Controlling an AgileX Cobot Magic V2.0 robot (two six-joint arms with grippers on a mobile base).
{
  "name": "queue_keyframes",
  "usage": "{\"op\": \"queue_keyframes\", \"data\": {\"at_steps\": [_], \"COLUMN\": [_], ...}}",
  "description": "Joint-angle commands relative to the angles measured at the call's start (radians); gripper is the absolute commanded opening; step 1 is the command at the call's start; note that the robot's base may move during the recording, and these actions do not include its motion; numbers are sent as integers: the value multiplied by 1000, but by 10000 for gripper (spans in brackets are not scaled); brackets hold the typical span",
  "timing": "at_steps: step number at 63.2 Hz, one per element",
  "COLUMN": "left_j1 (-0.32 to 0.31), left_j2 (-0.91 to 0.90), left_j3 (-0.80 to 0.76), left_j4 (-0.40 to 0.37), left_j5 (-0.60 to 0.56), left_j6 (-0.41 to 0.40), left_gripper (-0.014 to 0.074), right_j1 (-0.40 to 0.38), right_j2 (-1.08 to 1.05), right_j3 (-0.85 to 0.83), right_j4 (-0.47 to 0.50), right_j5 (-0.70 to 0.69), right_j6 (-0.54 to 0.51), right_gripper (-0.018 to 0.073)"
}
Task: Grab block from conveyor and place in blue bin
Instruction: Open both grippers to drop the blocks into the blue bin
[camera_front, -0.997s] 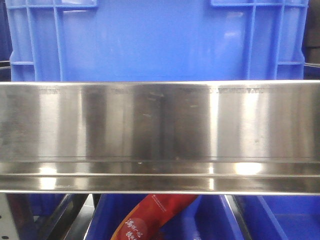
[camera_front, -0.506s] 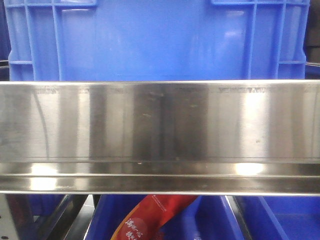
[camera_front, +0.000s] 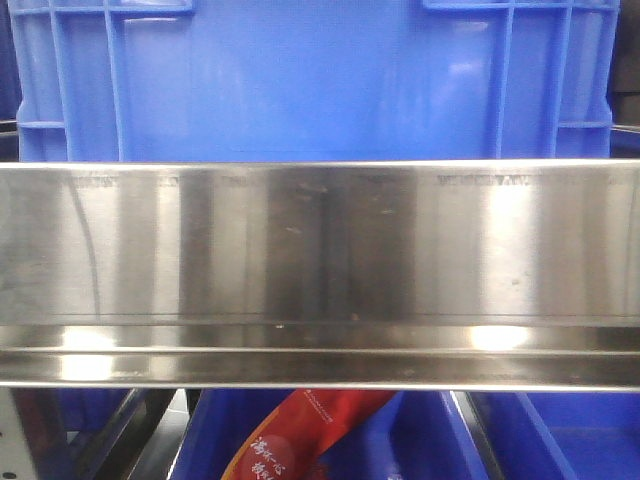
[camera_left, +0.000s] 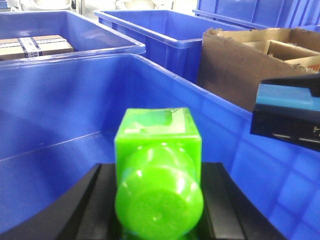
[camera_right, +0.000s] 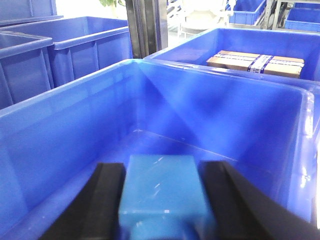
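Note:
A bright green block (camera_left: 158, 165) sits between the black fingers of my left gripper (camera_left: 159, 172), which is shut on it above the inside of the blue bin (camera_left: 60, 110). My right gripper (camera_right: 162, 172) is shut on a light blue block (camera_right: 162, 187) over the same bin (camera_right: 215, 110). That light blue block (camera_left: 286, 95) also shows at the right edge of the left wrist view, gripped in black fingers. In the front view the blue bin (camera_front: 310, 80) stands behind a steel rail, and neither gripper appears. The conveyor is out of view.
A stainless steel rail (camera_front: 320, 260) crosses the front view, with a red package (camera_front: 300, 435) in a lower blue bin. Other blue bins (camera_left: 150, 30) surround the target bin. One holds a taped carton (camera_right: 255, 62). An open cardboard box (camera_left: 245, 55) stands beside it.
Only the reflections on the steel rail have shifted slightly in the front view. The bin and the red package have not moved.

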Motion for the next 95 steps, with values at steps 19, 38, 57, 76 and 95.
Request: {"op": "queue_keyframes", "data": {"at_steps": [19, 38, 57, 76, 95], "left_j1": [-6, -6, -6, -6, -6], "left_j2": [-9, -43, -260, -593, -887], "left_j3": [-10, -10, 13, 374, 732], "left_j4": [2, 28, 90, 120, 23], "left_j5": [-9, -6, 51, 52, 52], "left_j6": [-3, -3, -3, -3, -3], "left_gripper": [493, -111, -111, -111, -111], "right_j1": [4, 4, 4, -27, -27], "right_j2": [-10, -58, -276, -602, -975], "right_j3": [-7, -7, 40, 386, 648], "right_j4": [-9, -9, -44, -72, -72], "right_j5": [-14, -8, 24, -12, 119], "right_j6": [-11, -11, -11, -11, -11], "right_gripper": [550, -167, -162, -162, -162]}}
